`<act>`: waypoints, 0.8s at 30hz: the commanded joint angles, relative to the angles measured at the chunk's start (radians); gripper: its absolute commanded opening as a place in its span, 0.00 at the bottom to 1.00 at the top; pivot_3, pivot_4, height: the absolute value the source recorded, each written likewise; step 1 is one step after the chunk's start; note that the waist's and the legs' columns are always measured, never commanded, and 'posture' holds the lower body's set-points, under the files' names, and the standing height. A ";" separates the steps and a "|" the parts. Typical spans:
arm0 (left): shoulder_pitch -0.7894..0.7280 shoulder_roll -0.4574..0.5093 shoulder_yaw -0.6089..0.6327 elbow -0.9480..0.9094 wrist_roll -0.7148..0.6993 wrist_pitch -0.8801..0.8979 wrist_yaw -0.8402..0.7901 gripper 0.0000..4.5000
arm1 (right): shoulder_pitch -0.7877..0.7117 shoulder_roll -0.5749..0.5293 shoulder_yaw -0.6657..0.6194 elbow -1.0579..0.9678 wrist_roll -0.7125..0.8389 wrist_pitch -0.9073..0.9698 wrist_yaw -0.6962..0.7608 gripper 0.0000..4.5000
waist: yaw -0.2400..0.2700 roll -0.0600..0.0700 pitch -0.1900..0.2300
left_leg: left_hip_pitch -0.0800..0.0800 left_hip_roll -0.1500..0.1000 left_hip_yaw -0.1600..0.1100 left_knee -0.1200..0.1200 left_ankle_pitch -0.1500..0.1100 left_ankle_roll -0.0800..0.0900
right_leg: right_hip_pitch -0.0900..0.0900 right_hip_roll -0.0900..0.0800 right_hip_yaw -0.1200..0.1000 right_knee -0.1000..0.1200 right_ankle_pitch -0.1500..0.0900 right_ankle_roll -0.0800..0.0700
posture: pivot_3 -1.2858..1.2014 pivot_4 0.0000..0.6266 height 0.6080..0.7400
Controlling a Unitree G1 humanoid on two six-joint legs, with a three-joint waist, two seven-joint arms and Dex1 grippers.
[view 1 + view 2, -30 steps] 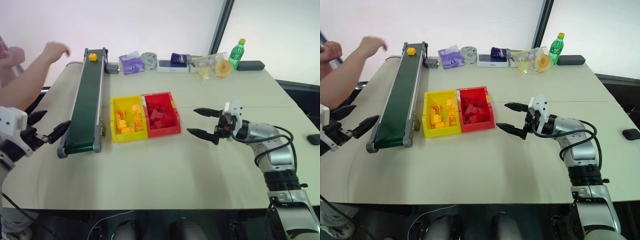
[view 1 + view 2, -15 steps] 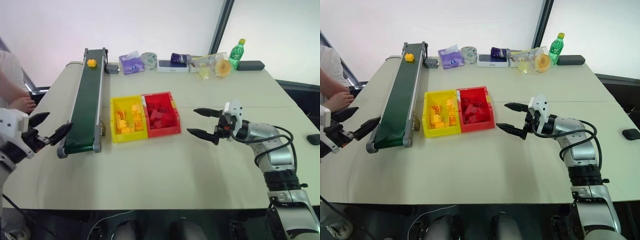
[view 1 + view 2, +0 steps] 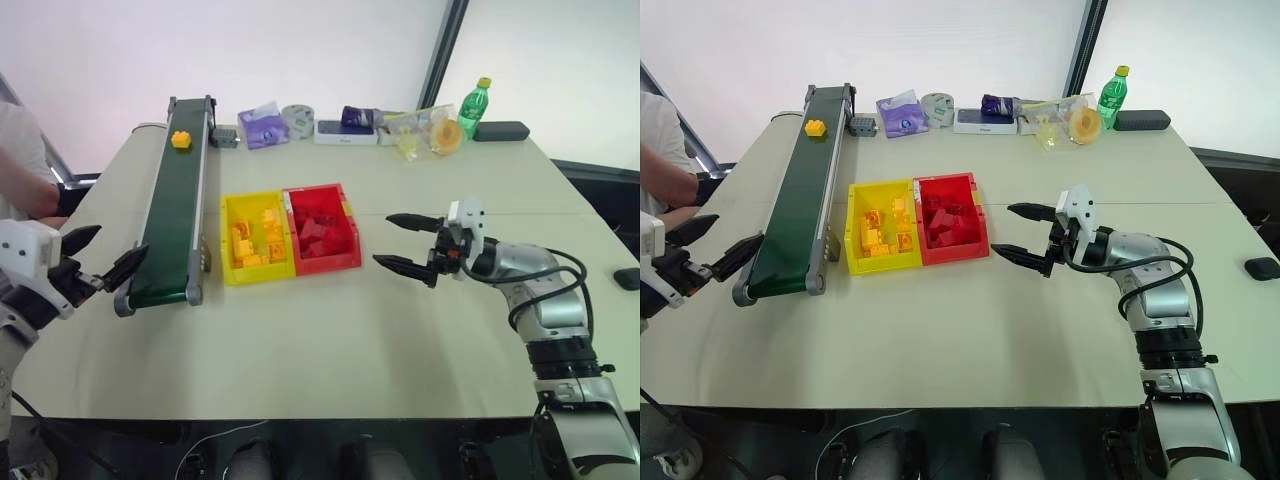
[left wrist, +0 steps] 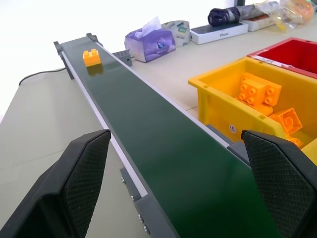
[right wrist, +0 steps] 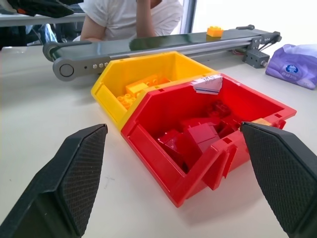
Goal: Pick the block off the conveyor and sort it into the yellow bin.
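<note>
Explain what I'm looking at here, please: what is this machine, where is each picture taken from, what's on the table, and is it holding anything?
This is a humanoid robot with two arms, each ending in a two-fingered black gripper. Two pictures come from cameras on its head, looking down over the table; the other two come from cameras on its wrists, looking out between the fingers. The left gripper waits open at the near end of the conveyor, a long green belt. The right gripper hangs open beside the red bin. Neither holds anything. A small orange block rides near the belt's far end. Next to the belt sits the yellow bin, already holding orange bricks; the red bin against it holds red ones. Along the table's far edge lie a tissue pack, a green bottle and other odds and ends. A person sits at the left.
</note>
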 commanded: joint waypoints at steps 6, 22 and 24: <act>-0.015 0.003 -0.002 -0.022 -0.019 0.068 0.022 0.99 | -0.021 0.002 -0.005 -0.042 0.015 -0.002 0.000 1.00 | 0.000 0.000 0.000 | 0.000 0.000 0.000 0.000 0.000 0.000 | 0.000 0.000 0.000 0.000 0.000 0.000 | 0.52 0.24 1.00; -0.074 -0.044 -0.052 -0.087 0.024 0.121 0.192 0.99 | -0.012 0.005 -0.007 -0.045 0.014 -0.006 -0.007 1.00 | 0.002 0.000 0.000 | 0.000 0.000 0.000 0.000 0.000 0.000 | 0.000 0.000 0.000 0.000 0.000 0.000 | 0.52 0.24 1.00; -0.086 -0.101 -0.087 -0.160 0.060 0.146 0.303 0.99 | -0.010 0.007 -0.006 -0.045 0.013 -0.007 -0.008 1.00 | 0.002 0.000 0.000 | 0.000 0.000 0.000 0.000 0.000 0.000 | 0.001 0.000 0.000 0.000 0.000 0.000 | 0.52 0.24 1.00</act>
